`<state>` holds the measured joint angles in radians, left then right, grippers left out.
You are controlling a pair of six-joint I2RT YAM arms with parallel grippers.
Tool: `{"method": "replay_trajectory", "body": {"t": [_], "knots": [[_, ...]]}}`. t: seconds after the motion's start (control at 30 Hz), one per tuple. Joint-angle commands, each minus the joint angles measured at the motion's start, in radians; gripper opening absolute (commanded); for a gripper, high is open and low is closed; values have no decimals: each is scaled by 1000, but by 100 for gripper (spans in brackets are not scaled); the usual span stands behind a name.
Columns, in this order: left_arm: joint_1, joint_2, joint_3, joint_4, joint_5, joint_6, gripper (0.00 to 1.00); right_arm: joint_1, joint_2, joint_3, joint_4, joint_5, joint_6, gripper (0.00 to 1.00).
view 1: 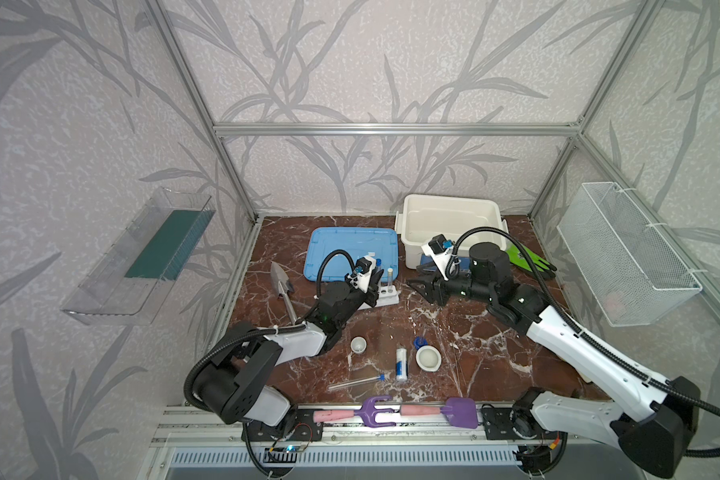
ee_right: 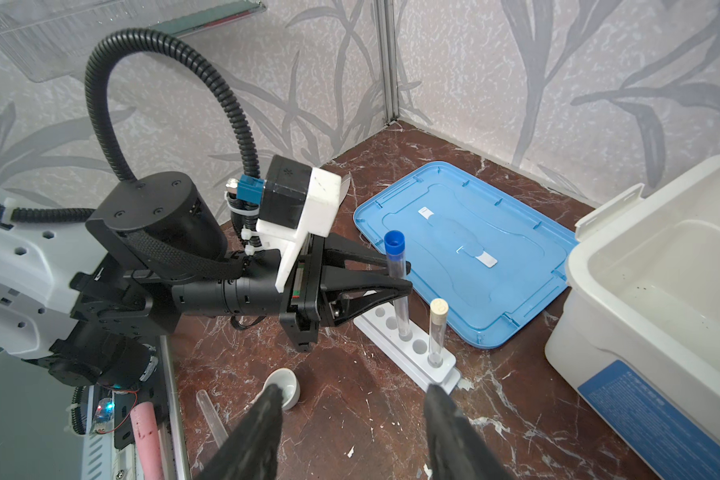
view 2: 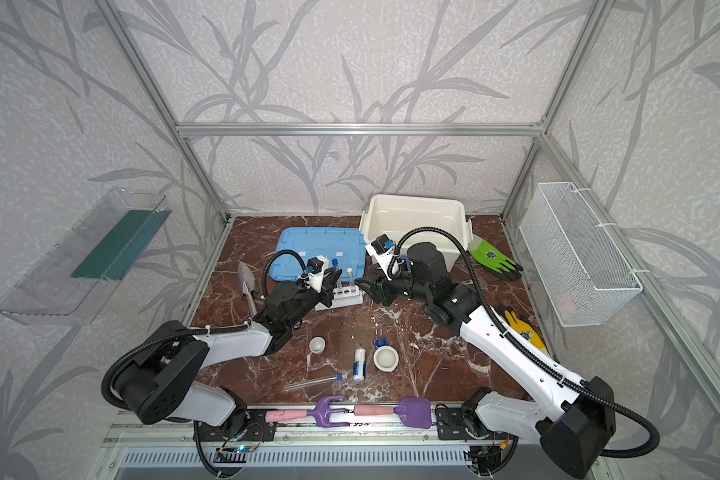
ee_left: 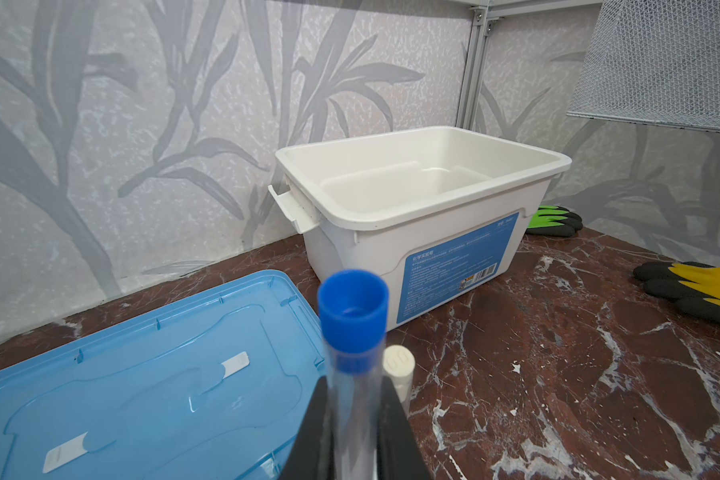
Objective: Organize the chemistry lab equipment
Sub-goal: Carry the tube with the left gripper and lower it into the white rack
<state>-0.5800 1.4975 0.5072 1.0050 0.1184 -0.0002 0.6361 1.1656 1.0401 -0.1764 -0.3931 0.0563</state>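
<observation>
Right wrist: left jaws clamp tube (ee_right: 401,316) (upright) in rack (ee_right: 420,361).

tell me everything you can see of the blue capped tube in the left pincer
The blue-capped test tube is a slim clear cylinder, apparently empty, with a round blue cap. It stands upright, its lower end in a hole of the white rack. The left pincer is shut on it just below the cap. A white-capped tube stands apart from it in the same rack.
</observation>
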Motion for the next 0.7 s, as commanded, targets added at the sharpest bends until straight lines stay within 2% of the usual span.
{"method": "replay_trajectory", "body": {"t": [0.0,0.67], "knots": [[3,31,-4,123,14,-38,6,-7,-7,-9,39,-7,9,55],[5,154,-21,207,21,-72,7,-30,18,-31,84,-18,31,55]]}}
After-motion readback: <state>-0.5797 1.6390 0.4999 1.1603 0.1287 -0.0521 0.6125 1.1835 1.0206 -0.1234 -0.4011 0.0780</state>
